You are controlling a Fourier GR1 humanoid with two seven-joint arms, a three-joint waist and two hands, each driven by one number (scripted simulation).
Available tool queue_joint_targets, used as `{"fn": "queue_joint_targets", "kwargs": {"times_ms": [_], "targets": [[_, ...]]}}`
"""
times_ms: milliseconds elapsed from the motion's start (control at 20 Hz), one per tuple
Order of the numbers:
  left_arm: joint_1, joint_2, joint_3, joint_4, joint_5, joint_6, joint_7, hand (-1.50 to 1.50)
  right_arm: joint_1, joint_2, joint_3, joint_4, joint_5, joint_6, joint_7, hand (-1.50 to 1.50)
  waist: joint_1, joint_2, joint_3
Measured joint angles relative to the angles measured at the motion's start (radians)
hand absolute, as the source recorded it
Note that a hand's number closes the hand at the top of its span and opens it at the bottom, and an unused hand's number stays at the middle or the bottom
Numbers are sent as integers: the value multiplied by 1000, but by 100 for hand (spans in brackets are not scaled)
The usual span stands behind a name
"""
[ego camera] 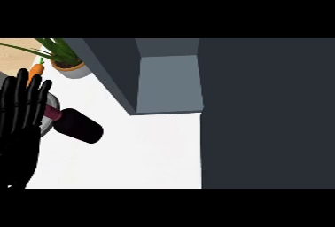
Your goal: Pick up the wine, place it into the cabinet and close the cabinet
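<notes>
counter point(144, 155): white, bright | potted plant point(65, 60): far left corner | wood floor point(16, 55): beyond the counter's edge

Even, bright light falls on the white worktop point(144, 150), which looks washed out, nearly without texture. The dark cabinet point(262, 111) at the right is flat and shadowed, its surface detail lost. A paler grey panel point(169, 84) catches more light. The black robot hand point(23, 119) at the left edge shows thin highlights along its fingers. The wine point(78, 125) casts hardly any shadow. Edges look soft; no glare spots.
</notes>
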Motion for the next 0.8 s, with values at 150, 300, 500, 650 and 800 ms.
{"fn": "queue_joint_targets", "kwargs": {"times_ms": [150, 300, 500, 650, 800], "targets": [[6, 41, 58, 51, 90, -76, -30, -150, 27, 1, -1, -1, -9, 13, -8, -150, 18, -19, -9], [17, 101, 146, 128, 211, -182, -83, -150, 90, 9, 33, -63, -9, 33, -11, -150, 24, -29, -13], [35, 110, 190, 154, 408, -234, 17, -150, 122, -18, 105, -131, -77, 115, 64, -150, 34, -36, -16], [19, 150, 241, 159, 532, -248, 107, -150, 122, -32, 130, -214, -109, 129, 154, -150, 35, -38, -16], [29, 171, 276, 119, 613, -244, 177, -150, 125, -46, 136, -307, -139, 129, 252, -150, 37, -39, -16]]}}
